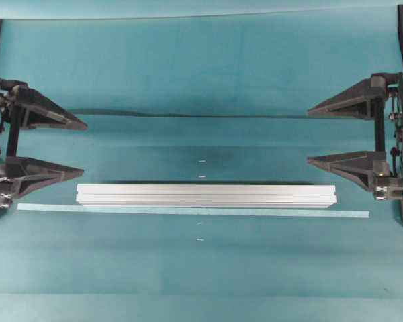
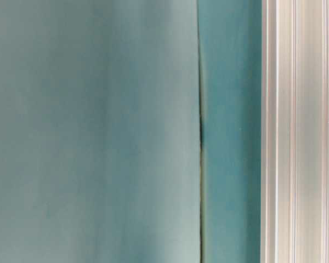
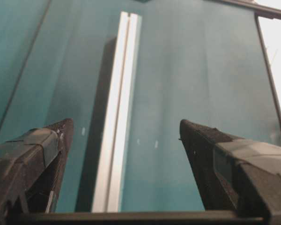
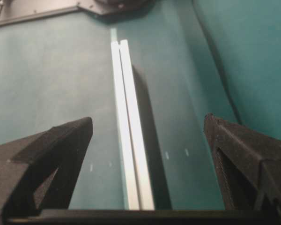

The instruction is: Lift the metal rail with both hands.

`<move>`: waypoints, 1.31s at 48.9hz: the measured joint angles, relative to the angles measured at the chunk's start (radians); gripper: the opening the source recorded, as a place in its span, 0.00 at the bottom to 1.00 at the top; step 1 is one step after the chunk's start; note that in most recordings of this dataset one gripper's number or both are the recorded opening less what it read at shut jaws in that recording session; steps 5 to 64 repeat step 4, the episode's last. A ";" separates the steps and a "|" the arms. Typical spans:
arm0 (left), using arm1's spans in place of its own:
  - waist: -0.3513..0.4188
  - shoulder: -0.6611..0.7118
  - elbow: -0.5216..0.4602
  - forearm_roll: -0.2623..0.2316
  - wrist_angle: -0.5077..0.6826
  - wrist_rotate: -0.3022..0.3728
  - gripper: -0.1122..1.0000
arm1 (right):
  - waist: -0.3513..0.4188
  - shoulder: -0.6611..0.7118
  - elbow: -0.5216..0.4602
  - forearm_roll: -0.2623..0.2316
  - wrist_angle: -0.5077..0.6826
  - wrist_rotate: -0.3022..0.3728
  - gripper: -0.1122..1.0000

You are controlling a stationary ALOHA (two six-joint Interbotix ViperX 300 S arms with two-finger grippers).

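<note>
- Teal cloth (image 1: 208,74) covers the whole work surface in the overhead view; a fold line runs across it in the upper half of the frame.
- Overhead view: the metal rail (image 1: 207,195) lies flat and level just below mid-frame, spanning more than half the width, its lengthwise grooves visible.
- Overhead view: a thin pale tape strip (image 1: 188,210) lies parallel just below the rail, extending past both its ends; whether they touch cannot be told.
- Overhead view: the left gripper (image 1: 85,147) sits at the left edge, jaws spread wide, holding nothing, clear of the rail's left end.
- Overhead view: the right gripper (image 1: 307,136) sits at the right edge, jaws equally wide, holding nothing, well apart from the rail's right end.
- Table-level view: the rail fills the right edge of the frame as a pale grooved band; blurred teal cloth with a dark crease occupies the rest. No gripper appears.
- Left wrist view: two black fingers (image 3: 35,164) stand far apart at the lower corners; the rail runs from bottom centre to the upper middle, untouched.
- Right wrist view: the fingers (image 4: 51,159) likewise stand far apart at the lower corners; the rail runs up the centre between them, untouched.
</note>
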 measured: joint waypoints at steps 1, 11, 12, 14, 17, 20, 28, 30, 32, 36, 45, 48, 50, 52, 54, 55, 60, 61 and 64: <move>0.000 -0.002 0.000 0.000 0.000 0.000 0.92 | 0.000 0.000 0.002 0.000 0.000 0.005 0.97; -0.002 -0.002 0.000 0.000 0.000 0.000 0.92 | 0.000 0.000 0.008 0.000 0.000 0.020 0.97; -0.002 -0.002 0.000 0.000 0.000 0.000 0.92 | 0.000 0.000 0.008 0.000 0.000 0.020 0.97; -0.002 -0.002 0.000 0.000 0.000 0.000 0.92 | 0.000 0.000 0.008 0.000 0.000 0.020 0.97; -0.002 -0.002 0.000 0.000 0.000 0.000 0.92 | 0.000 0.000 0.008 0.000 0.000 0.020 0.97; -0.002 -0.002 0.000 0.000 0.000 0.000 0.92 | 0.000 0.000 0.008 0.000 0.000 0.020 0.97; -0.002 -0.002 0.000 0.000 0.000 0.000 0.92 | 0.000 0.000 0.008 0.000 0.000 0.020 0.97; -0.002 -0.002 0.000 0.000 0.000 0.000 0.92 | 0.000 0.000 0.008 0.000 0.000 0.020 0.97; -0.002 -0.002 0.000 0.000 0.000 0.000 0.92 | 0.000 0.000 0.008 0.000 0.000 0.020 0.97; -0.002 -0.002 0.000 0.000 0.000 0.000 0.92 | 0.000 0.000 0.008 0.000 0.000 0.020 0.97; -0.002 -0.002 0.000 0.000 0.000 0.000 0.92 | 0.000 0.000 0.008 0.000 0.000 0.020 0.97; -0.002 -0.002 0.000 0.000 0.000 0.000 0.92 | 0.000 0.000 0.008 0.000 0.000 0.020 0.97; -0.002 -0.002 0.000 0.000 0.000 0.000 0.92 | 0.000 0.000 0.008 0.000 0.000 0.020 0.97; -0.002 -0.002 0.000 0.000 0.000 0.000 0.92 | 0.000 0.000 0.008 0.000 0.000 0.020 0.97; -0.002 -0.002 0.000 0.000 0.000 0.000 0.92 | 0.000 0.000 0.008 0.000 0.000 0.020 0.97; -0.002 -0.002 0.000 0.000 0.000 0.000 0.92 | 0.000 0.000 0.008 0.000 0.000 0.020 0.97; -0.002 -0.002 0.000 0.000 0.000 0.000 0.92 | 0.000 0.000 0.008 0.000 0.000 0.020 0.97; -0.002 -0.002 0.000 0.000 0.000 0.000 0.92 | 0.000 0.000 0.008 0.000 0.000 0.020 0.97; -0.002 -0.002 0.000 0.000 0.000 0.000 0.92 | 0.000 0.000 0.008 0.000 0.000 0.020 0.97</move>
